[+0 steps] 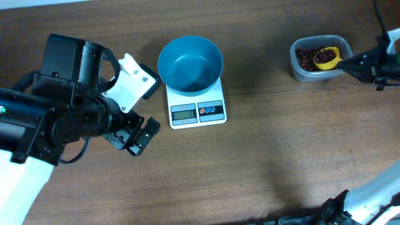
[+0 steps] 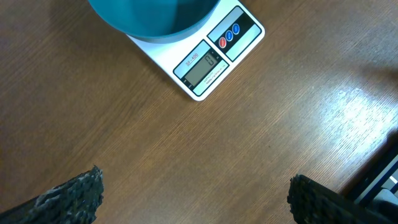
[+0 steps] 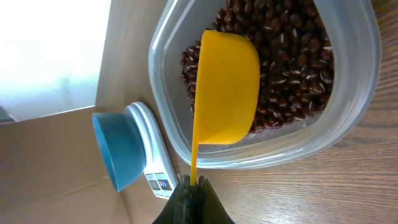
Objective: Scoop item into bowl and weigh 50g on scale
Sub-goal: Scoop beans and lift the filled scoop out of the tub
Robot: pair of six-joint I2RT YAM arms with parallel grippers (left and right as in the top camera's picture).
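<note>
Right jaws clamp yellow scoop [image 3: 227, 87] handle; beans [image 3: 298, 56] dark red-brown.

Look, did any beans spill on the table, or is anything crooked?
Nothing stands out. The beans all lie inside the clear tub, none on the table. The blue bowl sits upright and empty on the scale, and the yellow scoop is at the tub.

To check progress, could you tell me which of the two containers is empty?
The round teal-blue plastic bowl on the white square scale; the clear plastic tub holds dark red-brown beans.
</note>
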